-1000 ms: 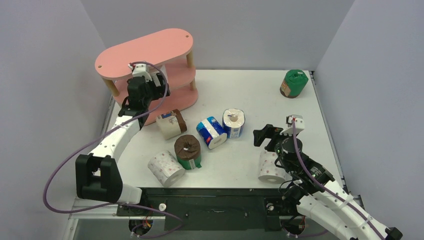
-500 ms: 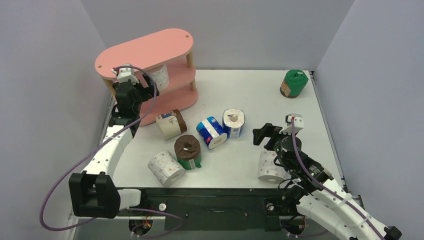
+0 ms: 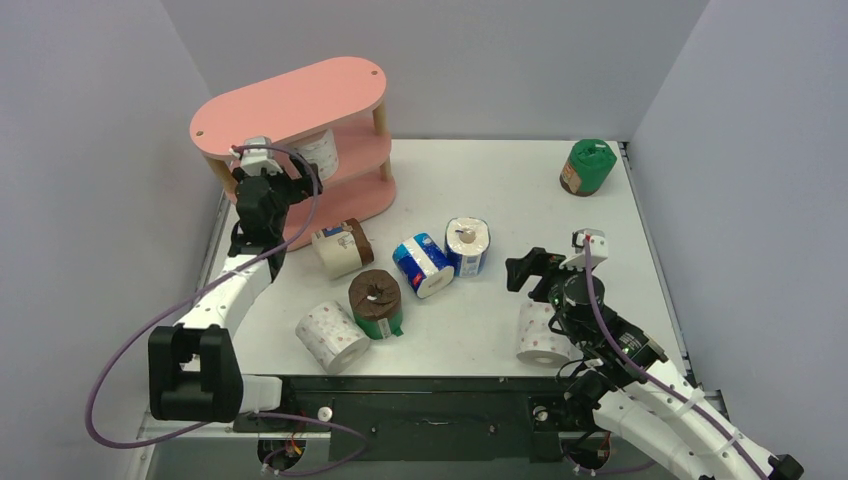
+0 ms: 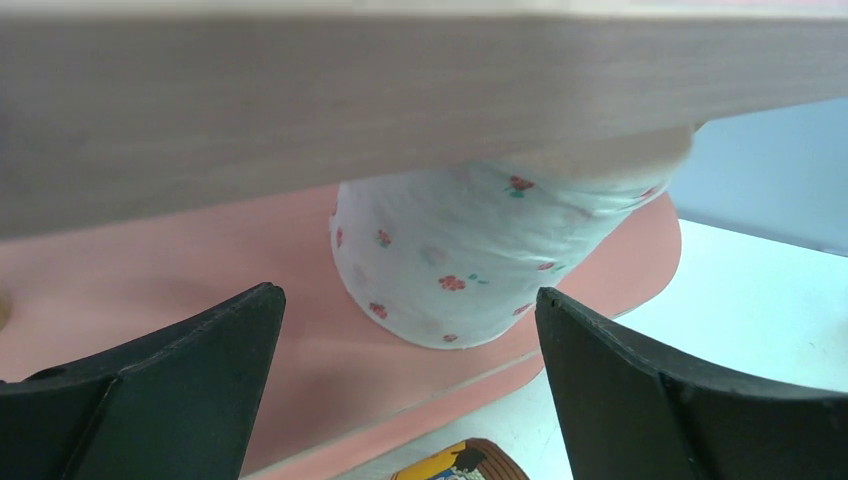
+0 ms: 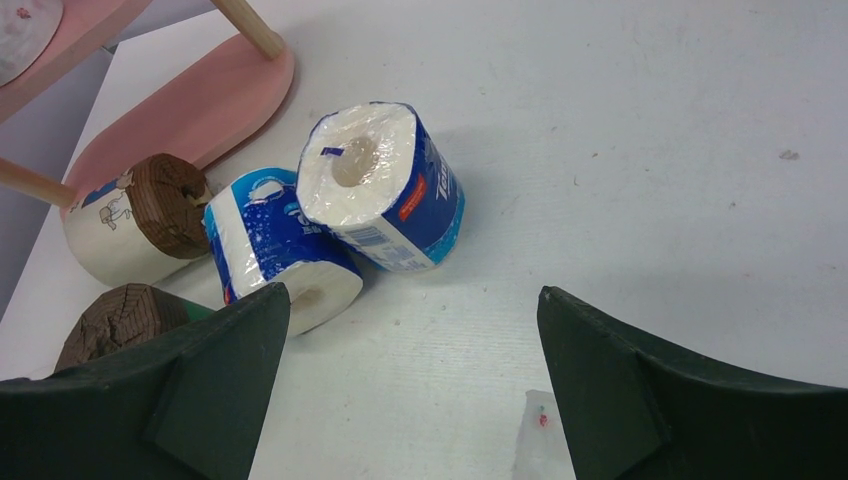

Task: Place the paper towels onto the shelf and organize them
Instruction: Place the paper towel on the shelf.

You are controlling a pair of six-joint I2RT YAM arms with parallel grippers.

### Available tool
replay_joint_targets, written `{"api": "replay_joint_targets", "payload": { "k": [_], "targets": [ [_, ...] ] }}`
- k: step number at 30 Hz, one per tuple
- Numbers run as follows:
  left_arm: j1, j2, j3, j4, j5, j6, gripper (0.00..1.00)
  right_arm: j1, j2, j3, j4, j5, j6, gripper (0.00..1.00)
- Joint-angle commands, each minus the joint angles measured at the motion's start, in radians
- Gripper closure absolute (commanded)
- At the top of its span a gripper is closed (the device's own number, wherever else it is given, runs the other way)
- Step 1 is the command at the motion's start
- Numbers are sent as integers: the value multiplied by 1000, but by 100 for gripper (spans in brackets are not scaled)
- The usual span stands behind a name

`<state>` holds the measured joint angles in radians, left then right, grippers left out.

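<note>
A dotted roll (image 4: 470,262) is sitting on the middle board of the pink shelf (image 3: 290,100), its top hidden under the board above in the left wrist view. The left gripper (image 4: 408,293) is hovering just in front of it, jaws spread wide, 1 finger lining up to either side of the roll and neither touching it.

Out on the white worktop (image 3: 500,190), a beige roll (image 3: 340,247) is lying just beside the shelf's bottom board. Next to it, a lying blue roll (image 5: 275,260) is leaning against an upright blue roll (image 5: 380,185). A brown roll (image 3: 376,300) and a second dotted roll (image 3: 332,337) are resting nearer the front edge. A green roll (image 3: 587,166) is standing well apart in the far right corner.

The right gripper (image 5: 413,295) is hanging over the worktop, jaws wide and holding nothing, with a third dotted roll (image 3: 543,335) lying beneath its arm.
</note>
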<state>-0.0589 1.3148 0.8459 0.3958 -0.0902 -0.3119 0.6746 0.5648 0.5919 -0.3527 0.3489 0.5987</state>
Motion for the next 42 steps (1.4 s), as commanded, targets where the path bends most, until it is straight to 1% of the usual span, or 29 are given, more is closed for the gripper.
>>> {"api": "replay_joint_targets", "payload": {
  "k": [1,6,25,33,42],
  "targets": [
    [4,15,0,181,81,69,4,-5,-10,-11,24,1,10,11],
    [11,57,26,175,181,100,4,-5,-8,-12,23,2,7,11],
    [7,187,75,240,370,92,4,-7,1,-17,21,-2,12,11],
    [-34,236,114,243,391,95,4,-8,8,-12,23,-3,12,11],
    [-93,288,169,219,369,123,4,-8,10,-11,24,4,9,11]
  ]
}}
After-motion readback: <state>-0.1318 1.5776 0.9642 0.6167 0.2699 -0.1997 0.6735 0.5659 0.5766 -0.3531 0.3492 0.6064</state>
